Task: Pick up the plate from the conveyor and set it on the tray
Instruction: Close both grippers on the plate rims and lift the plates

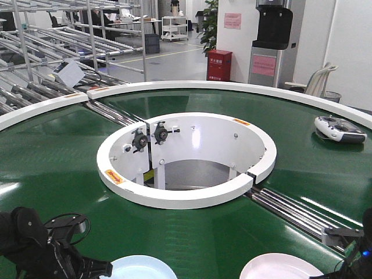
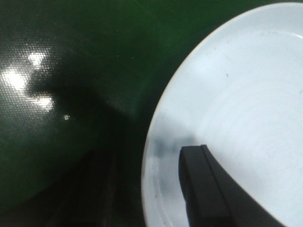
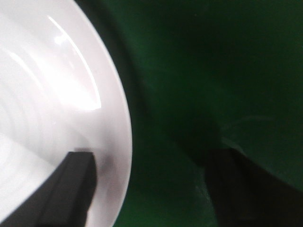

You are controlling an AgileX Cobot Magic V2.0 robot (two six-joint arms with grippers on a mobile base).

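Front view: a ring-shaped conveyor (image 1: 52, 168) with a dark green belt and white curved rims fills the frame, circling a white round central well (image 1: 186, 197). Steel rollers (image 1: 296, 210) cross the belt at the right of the well. A white and grey handheld controller (image 1: 340, 129) lies on the belt at the far right. At the bottom edge, two plates rest flat on the belt, well apart: a pale blue plate (image 1: 142, 268) left of centre and a white plate (image 1: 282, 268) right of centre, both cut off by the frame. The black left arm (image 1: 40, 247) reaches in from the lower left corner to the blue plate's edge, and a part of the right arm (image 1: 361, 256) shows at the lower right corner beside the white plate. Left wrist view: the left claw (image 2: 144, 156) is spread apart, one black finger (image 2: 208, 189) over the inside of the pale blue plate and the other, dim in shadow, over the green belt outside it, so the rim lies between them ungripped. Right wrist view, blurred: the right claw (image 3: 151, 156) is likewise released, one dark finger (image 3: 57, 189) over the white plate's inner face and the other over the belt, with the rim between them.
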